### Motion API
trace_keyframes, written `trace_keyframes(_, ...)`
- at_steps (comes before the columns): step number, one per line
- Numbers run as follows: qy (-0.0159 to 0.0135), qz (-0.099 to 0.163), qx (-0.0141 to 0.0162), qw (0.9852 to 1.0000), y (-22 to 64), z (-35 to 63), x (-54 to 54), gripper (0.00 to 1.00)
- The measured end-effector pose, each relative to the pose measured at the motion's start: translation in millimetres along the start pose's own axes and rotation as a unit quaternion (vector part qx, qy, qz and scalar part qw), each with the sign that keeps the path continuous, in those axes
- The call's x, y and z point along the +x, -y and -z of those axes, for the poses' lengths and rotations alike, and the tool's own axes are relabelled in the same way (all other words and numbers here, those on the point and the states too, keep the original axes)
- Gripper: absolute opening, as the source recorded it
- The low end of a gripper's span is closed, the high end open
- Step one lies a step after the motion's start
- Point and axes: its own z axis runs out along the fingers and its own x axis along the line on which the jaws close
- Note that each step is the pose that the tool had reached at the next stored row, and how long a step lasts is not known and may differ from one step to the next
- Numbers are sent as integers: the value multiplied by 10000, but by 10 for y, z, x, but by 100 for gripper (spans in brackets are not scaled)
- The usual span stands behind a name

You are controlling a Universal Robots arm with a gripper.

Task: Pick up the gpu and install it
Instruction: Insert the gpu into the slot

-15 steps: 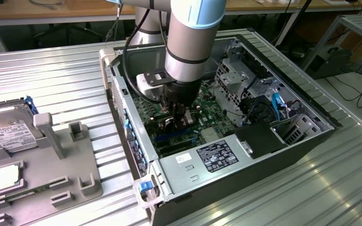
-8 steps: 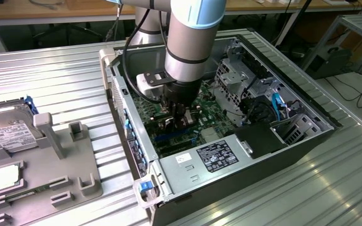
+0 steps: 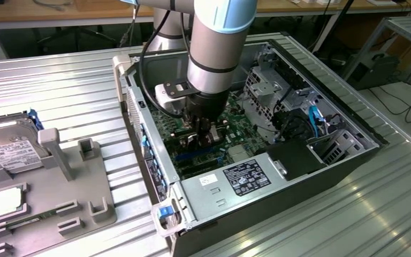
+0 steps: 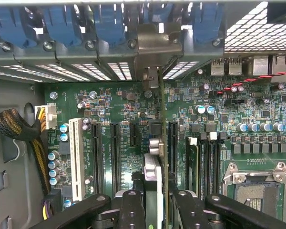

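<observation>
Two fingers (image 4: 132, 210) are seen pinching the gpu (image 4: 158, 157), which is held edge-on between them above the motherboard (image 4: 133, 119) inside the case (image 3: 320, 69). Black slots (image 4: 115, 157) lie just beside the fingers, and a hard drive (image 3: 9, 147) rests well apart on the table (image 3: 55, 80).

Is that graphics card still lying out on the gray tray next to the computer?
No. The gpu is edge-on between the gripper fingers inside the open computer case, over the green motherboard.
</observation>
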Motion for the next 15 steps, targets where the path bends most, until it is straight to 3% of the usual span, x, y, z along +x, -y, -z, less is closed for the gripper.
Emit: trace_keyframes(15, -1, 0, 0, 10000, 0, -45, 1, 28)
